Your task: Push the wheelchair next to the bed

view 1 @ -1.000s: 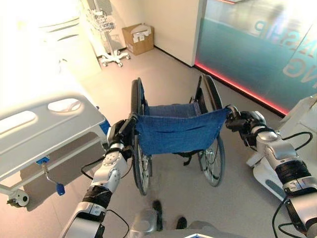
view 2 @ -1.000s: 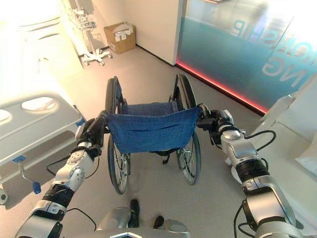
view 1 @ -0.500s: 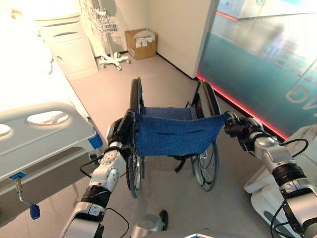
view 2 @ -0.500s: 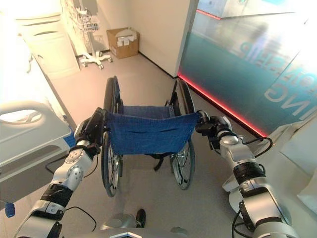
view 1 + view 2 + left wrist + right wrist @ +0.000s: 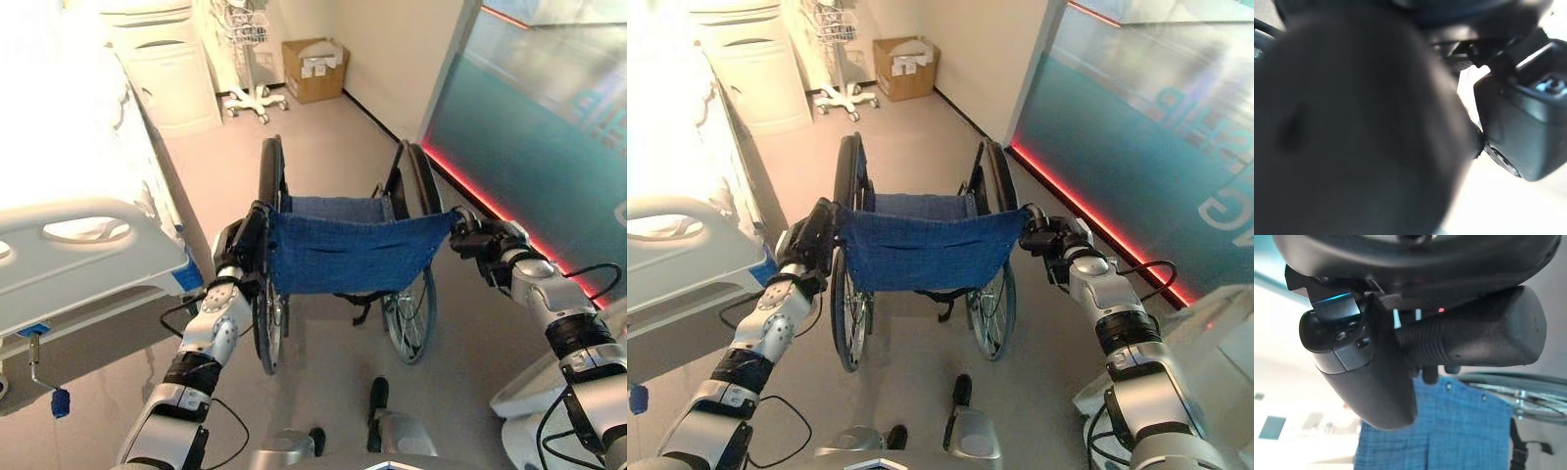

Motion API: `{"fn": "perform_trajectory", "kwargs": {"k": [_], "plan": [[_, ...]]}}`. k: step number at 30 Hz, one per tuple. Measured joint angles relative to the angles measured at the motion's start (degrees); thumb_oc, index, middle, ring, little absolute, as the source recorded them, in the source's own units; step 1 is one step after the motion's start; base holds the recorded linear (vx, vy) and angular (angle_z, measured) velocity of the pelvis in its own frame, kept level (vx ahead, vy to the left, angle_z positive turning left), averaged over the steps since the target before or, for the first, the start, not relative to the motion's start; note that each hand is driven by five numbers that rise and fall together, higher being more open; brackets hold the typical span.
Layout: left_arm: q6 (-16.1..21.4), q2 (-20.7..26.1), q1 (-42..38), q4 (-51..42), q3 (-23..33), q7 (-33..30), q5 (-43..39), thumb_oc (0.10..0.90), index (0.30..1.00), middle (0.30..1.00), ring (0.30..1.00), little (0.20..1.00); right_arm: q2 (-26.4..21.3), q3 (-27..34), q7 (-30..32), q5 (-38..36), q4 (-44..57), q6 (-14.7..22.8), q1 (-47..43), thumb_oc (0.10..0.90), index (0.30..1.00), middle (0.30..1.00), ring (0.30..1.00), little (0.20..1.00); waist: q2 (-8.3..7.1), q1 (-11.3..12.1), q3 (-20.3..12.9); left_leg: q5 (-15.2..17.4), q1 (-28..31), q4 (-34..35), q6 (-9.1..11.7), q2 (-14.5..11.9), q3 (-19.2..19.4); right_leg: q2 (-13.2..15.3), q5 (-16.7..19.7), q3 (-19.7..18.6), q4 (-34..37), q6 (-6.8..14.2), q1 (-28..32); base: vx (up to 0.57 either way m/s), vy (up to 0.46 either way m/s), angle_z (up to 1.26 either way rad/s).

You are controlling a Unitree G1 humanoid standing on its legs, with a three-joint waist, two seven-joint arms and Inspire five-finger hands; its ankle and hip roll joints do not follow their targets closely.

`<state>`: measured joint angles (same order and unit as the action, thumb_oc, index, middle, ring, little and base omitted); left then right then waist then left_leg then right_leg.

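A wheelchair (image 5: 348, 255) with a blue cloth back and black wheels stands on the floor in front of me, facing away. My left hand (image 5: 240, 250) is curled round its left push handle. My right hand (image 5: 480, 241) is curled round the right push handle (image 5: 1474, 340), whose ribbed black grip shows in the right wrist view. The hospital bed (image 5: 73, 235), white with a grey footboard, runs along the left, its foot end level with the wheelchair's left wheel and a short gap away.
A white cabinet (image 5: 171, 78) stands beyond the bed. A wheeled stand (image 5: 250, 93) and a cardboard box (image 5: 315, 69) sit by the far wall. A glass wall with a red strip (image 5: 470, 186) runs along the right. White equipment (image 5: 1215, 333) is at the lower right.
The camera and wheelchair have moved forward along the bed; the cabinet, stand and box look nearer. Both hands keep hold of the push handles.
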<state>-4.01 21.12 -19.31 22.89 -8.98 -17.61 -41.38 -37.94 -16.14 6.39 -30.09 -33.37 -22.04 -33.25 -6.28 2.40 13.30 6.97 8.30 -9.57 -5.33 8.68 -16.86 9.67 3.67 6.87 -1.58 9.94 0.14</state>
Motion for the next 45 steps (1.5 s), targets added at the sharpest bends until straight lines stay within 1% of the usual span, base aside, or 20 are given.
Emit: {"fn": "perform_trajectory", "kwargs": {"k": [1, 2, 5, 10, 12, 15, 20, 22, 24, 26, 27, 29, 31, 33, 34, 38, 39, 42, 43, 45], "plan": [[0.00, -0.05, -0.23, 0.04, 0.03, -0.03, -0.01, 0.400, 0.300, 0.300, 0.300, 0.300, -0.01, -0.05, -0.04, 0.13, -0.02, -0.10, -0.49, 0.400, 0.300, 0.300, 0.300, 0.300, 0.69, -0.10, 0.07, 1.17, -0.89, -1.59, 0.55, -0.88, 0.40, -0.79, 0.75, 0.60, -0.17, -0.51, 0.25, 0.33, -0.318, 0.90], [-0.04, -0.65, -1.13, 0.64, -0.10, -0.06, -0.05, 0.400, 0.300, 0.300, 0.300, 0.300, -1.02, -0.36, -0.09, 0.28, 0.00, -0.34, -1.40, 0.400, 0.300, 0.300, 0.300, 0.300, 1.49, -0.74, 0.12, 2.43, -1.95, -2.91, 1.69, -3.19, 4.16, -1.92, 0.71, 2.08, -1.08, -4.09, 0.60, 0.20, -0.184, 0.75], [0.00, -2.27, -1.47, 0.13, -0.14, -0.51, -0.04, 0.400, 0.300, 0.300, 0.300, 0.300, -2.94, -0.91, -0.13, 0.38, -0.06, -0.66, -2.80, 0.400, 0.300, 0.300, 0.300, 0.300, 3.22, -0.32, -0.12, 2.21, -2.92, -3.57, 3.69, -6.94, 7.61, -4.26, -1.48, 5.26, -2.69, -6.82, 0.66, 0.19, -0.245, 0.65], [-0.01, -2.49, -1.26, 0.76, -0.78, -3.30, -1.80, 0.400, 0.300, 0.300, 0.300, 0.300, -2.27, -2.96, 0.85, 0.67, -1.21, -1.50, -4.81, 0.400, 0.300, 0.300, 0.300, 0.300, 3.06, 1.96, 0.17, -0.80, -11.59, -22.96, 9.42, -7.94, 12.90, -5.48, -5.49, 6.74, -3.51, -10.01, 2.95, 0.16, -0.195, 0.20], [-0.02, -2.01, -0.70, 0.70, -0.70, -3.75, -2.26, 0.400, 0.300, 0.300, 0.300, 0.300, -1.78, -3.18, 0.96, 0.71, -0.92, -1.86, -4.78, 0.400, 0.300, 0.300, 0.300, 0.300, 2.53, 1.74, 0.39, -2.08, -13.99, -25.80, 9.00, -9.33, 17.06, -5.44, -6.85, 8.98, -3.40, -10.27, 4.46, 0.18, -0.054, 0.35], [0.00, -1.79, -0.10, 0.12, -0.74, -3.90, -2.27, 0.400, 0.300, 0.300, 0.300, 0.300, -1.56, -3.28, 1.10, 0.98, -0.91, -2.12, -4.68, 0.400, 0.300, 0.300, 0.300, 0.300, 2.17, 1.71, 0.56, -2.05, -14.45, -21.10, 9.00, -9.65, 20.81, -5.98, -8.34, 11.21, -3.72, -11.23, 6.13, 0.27, -0.017, 0.36], [0.01, -2.09, 0.82, -0.76, -1.46, -1.42, -2.43, 0.400, 0.300, 0.300, 0.300, 0.300, -3.01, -3.31, 1.43, 1.42, -1.12, -2.52, -3.34, 0.400, 0.300, 0.300, 0.300, 0.300, 2.94, 2.13, 0.66, -3.94, -16.37, -2.31, 9.17, -9.66, 33.04, -9.15, -9.54, 14.25, 2.06, -11.32, 12.81, 0.45, -0.015, 0.27], [-0.07, -1.95, 2.02, -1.80, -1.76, -0.85, -2.99, 0.400, 0.300, 0.300, 0.300, 0.300, -3.55, -3.21, 1.40, 1.01, -0.97, -2.28, -2.06, 0.400, 0.300, 0.300, 0.300, 0.300, 3.72, 2.59, 0.36, -5.81, -17.48, -0.21, 9.44, -9.96, 34.96, -10.23, -10.55, 15.38, 2.53, -11.48, 14.77, 0.29, 0.035, -0.03], [-0.10, -1.30, 3.21, -2.17, -1.28, -0.02, -3.80, 0.400, 0.300, 0.300, 0.300, 0.300, -3.15, -3.22, 1.10, 0.48, -0.94, -2.21, -1.10, 0.400, 0.300, 0.300, 0.300, 0.300, 2.88, 3.74, -1.20, -5.65, -18.73, -1.98, 9.11, -9.65, 36.16, -10.11, -12.00, 15.73, 2.45, -10.51, 15.62, 0.24, 0.042, -0.27], [-0.11, -1.03, 3.53, -2.34, -0.45, 0.19, -4.59, 0.400, 0.300, 0.300, 0.300, 0.300, -2.94, -3.24, 0.82, 0.43, -0.96, -1.79, -1.04, 0.400, 0.300, 0.300, 0.300, 0.300, 2.84, 3.71, -2.06, -5.67, -17.50, -1.18, 9.13, -9.26, 35.59, -10.39, -13.66, 15.47, 1.23, -9.44, 16.31, 0.27, 0.032, -0.18], [-0.10, -1.48, 3.77, -2.64, -0.58, 0.05, -4.60, 0.400, 0.300, 0.300, 0.300, 0.300, -3.17, -3.21, 0.69, 0.44, -1.22, -1.70, -0.71, 0.400, 0.300, 0.300, 0.300, 0.300, 3.49, 3.67, -2.45, -9.98, -15.69, 0.75, 4.44, -8.74, 34.26, -10.74, -15.50, 15.14, -0.54, -8.26, 16.82, 0.24, 0.059, -0.02], [-0.27, -1.37, 3.31, -1.36, -0.54, 0.83, -4.49, 0.400, 0.300, 0.300, 0.300, 0.300, -1.69, -3.26, 0.69, 0.49, -3.95, -0.82, -0.37, 0.400, 0.300, 0.300, 0.300, 0.300, 1.60, 5.04, -3.60, -9.87, -14.64, 0.13, 0.66, -6.97, 33.90, -8.28, -19.30, 15.04, -5.83, -6.64, 16.16, 0.19, 0.137, -0.09], [-0.56, -1.69, 1.70, -0.04, -0.68, 1.30, -4.37, 0.400, 0.300, 0.300, 0.300, 0.300, -1.67, -3.15, 0.99, 0.49, -4.54, 0.28, 0.07, 0.400, 0.300, 0.300, 0.300, 0.300, 1.07, 4.79, -4.07, -8.86, -14.30, 0.48, -0.96, -5.80, 32.26, -5.92, -21.76, 15.67, -18.10, -5.25, 11.65, 0.24, 0.141, 0.11], [-2.41, -2.20, -1.47, 2.40, -1.58, 1.52, -3.87, 0.400, 0.300, 0.300, 0.300, 0.300, -2.60, -2.08, 1.13, 0.47, -4.50, 0.58, 1.64, 0.400, 0.300, 0.300, 0.300, 0.300, 1.14, 4.01, -3.87, -8.64, -12.17, 0.18, -5.28, -4.36, 28.37, -1.64, -20.65, 14.43, -37.83, -4.93, 4.38, 0.24, 0.033, 0.58], [-2.87, -2.26, -1.54, 2.97, -1.61, 1.58, -3.82, 0.400, 0.300, 0.300, 0.300, 0.300, -2.61, -2.00, 1.39, 0.44, -4.55, 0.45, 2.22, 0.400, 0.300, 0.300, 0.300, 0.300, 1.09, 2.78, -3.91, -7.98, -10.54, 0.94, -5.10, -3.43, 26.39, -1.36, -20.98, 12.49, -39.04, -5.36, 4.19, 0.23, -0.039, 0.59], [-3.17, -2.56, -2.03, 3.23, -1.17, 0.55, -3.71, 0.400, 0.300, 0.300, 0.300, 0.300, -2.97, -1.81, 1.57, 0.46, -2.66, 0.87, 1.97, 0.400, 0.300, 0.300, 0.300, 0.300, 4.51, 1.76, -2.18, -8.62, -6.34, 4.02, -4.36, -3.55, 18.85, -3.03, -20.82, 10.40, -29.65, -5.62, 1.86, 0.24, -0.126, -0.01], [-3.06, -2.54, -2.69, 3.35, -1.18, 0.02, -3.70, 0.400, 0.300, 0.300, 0.300, 0.300, -3.72, -1.73, 1.65, 0.46, -1.21, 1.04, 1.97, 0.400, 0.300, 0.300, 0.300, 0.300, 6.22, 1.63, -1.27, -8.86, -5.67, 4.46, -4.00, -4.02, 14.88, -4.75, -20.28, 8.78, -21.28, -5.36, 0.81, 0.17, -0.122, 0.02], [-2.45, -2.67, -3.85, 4.42, -1.31, -0.03, -3.68, 0.400, 0.300, 0.300, 0.300, 0.300, -4.06, -1.03, 1.78, 0.45, -0.21, 1.08, 2.13, 0.400, 0.300, 0.300, 0.300, 0.300, 6.35, 0.16, -0.95, -9.52, -4.51, 6.36, -2.98, -3.57, 9.22, -5.23, -14.43, 6.15, -10.17, -4.00, -3.07, 0.37, -0.265, 0.46], [-1.61, -2.75, -4.59, 5.16, -1.57, -0.06, -3.69, 0.400, 0.300, 0.300, 0.300, 0.300, -4.06, -0.72, 2.24, 0.44, 0.40, 1.14, 2.33, 0.400, 0.300, 0.300, 0.300, 0.300, 6.20, -1.25, -0.88, -9.09, -5.11, 5.97, -2.55, -3.55, 7.40, -5.86, -10.61, 2.84, -4.75, -1.31, -4.39, 0.31, -0.230, 0.83], [-1.47, -2.35, -5.54, 5.12, -1.64, -0.05, -3.70, 0.400, 0.300, 0.300, 0.300, 0.300, -4.07, 0.00, 2.76, 0.45, 1.44, 1.07, 2.32, 0.400, 0.300, 0.300, 0.300, 0.300, 4.56, -2.07, -0.02, -8.43, -4.46, 6.00, -2.55, -2.25, 5.70, -3.54, -5.45, 0.84, 2.02, 0.48, -5.46, 0.30, -0.242, 0.68]]}}
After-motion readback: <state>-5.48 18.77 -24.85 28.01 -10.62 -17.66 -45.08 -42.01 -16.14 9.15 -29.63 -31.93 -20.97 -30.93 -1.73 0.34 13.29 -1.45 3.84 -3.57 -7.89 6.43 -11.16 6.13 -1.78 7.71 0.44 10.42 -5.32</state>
